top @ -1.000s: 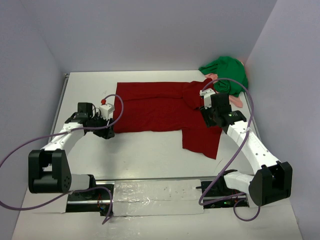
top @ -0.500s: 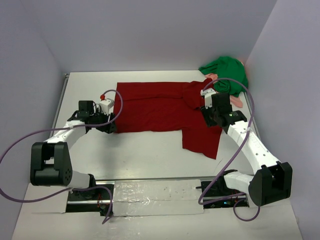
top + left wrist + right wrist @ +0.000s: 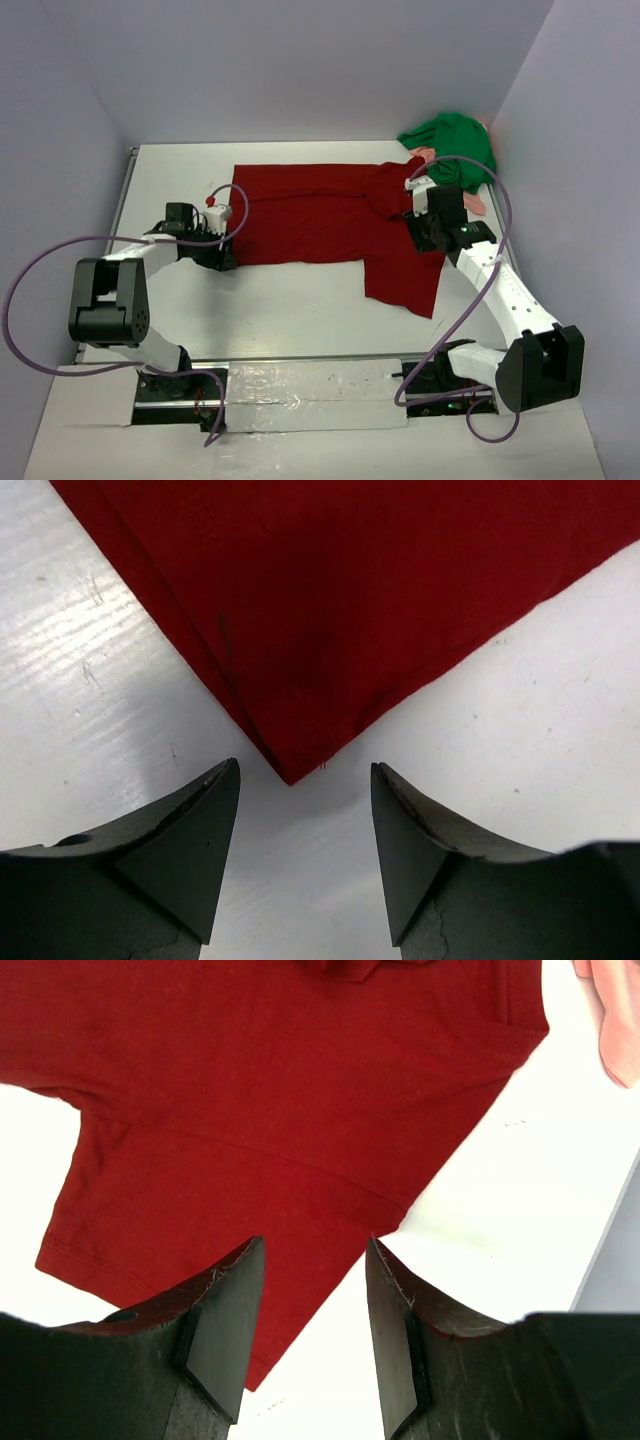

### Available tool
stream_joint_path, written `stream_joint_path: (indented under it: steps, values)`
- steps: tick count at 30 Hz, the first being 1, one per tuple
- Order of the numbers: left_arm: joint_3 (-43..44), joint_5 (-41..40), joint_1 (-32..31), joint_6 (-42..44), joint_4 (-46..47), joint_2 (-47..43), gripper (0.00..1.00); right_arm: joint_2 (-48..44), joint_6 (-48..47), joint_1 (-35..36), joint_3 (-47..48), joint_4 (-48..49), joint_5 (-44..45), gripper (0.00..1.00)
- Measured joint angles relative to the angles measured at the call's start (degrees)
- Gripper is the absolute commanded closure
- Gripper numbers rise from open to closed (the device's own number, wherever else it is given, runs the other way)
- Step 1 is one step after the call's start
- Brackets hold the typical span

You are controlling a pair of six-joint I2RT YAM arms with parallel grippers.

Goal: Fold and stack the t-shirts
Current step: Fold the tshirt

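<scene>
The large dark red t-shirt [image 3: 320,215] lies flat across the white table, one part hanging toward the front at the right [image 3: 405,280]. The bright green t-shirt [image 3: 450,145] is bunched in the back right corner, with the salmon-pink cloth [image 3: 473,203] beside it. My left gripper [image 3: 222,260] is open and empty, low over the table just short of the red shirt's near left corner [image 3: 290,775]. My right gripper [image 3: 420,232] is open and empty, over the red shirt's right edge [image 3: 400,1215]. The pink cloth shows at the top right of the right wrist view [image 3: 615,1020].
Grey walls close in the table at the back and both sides. A taped strip [image 3: 315,395] runs along the near edge between the arm bases. Purple cables loop from both arms.
My left gripper has moved down and slightly right toward the red shirt's near left corner. My right gripper has barely moved.
</scene>
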Motion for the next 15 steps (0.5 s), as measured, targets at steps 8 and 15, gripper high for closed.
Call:
stream_joint_path:
  steps: [8, 15]
  values:
    - [0.8, 0.2, 0.0, -1.5, 1.1, 1.1, 0.37, -0.6, -0.2, -1.4, 0.0, 0.0, -1.1, 0.48]
    - [1.3, 1.0, -0.1, -3.1, 2.7, 2.3, 0.52, -0.6, -1.0, -2.0, 0.0, -0.6, -1.5, 0.48]
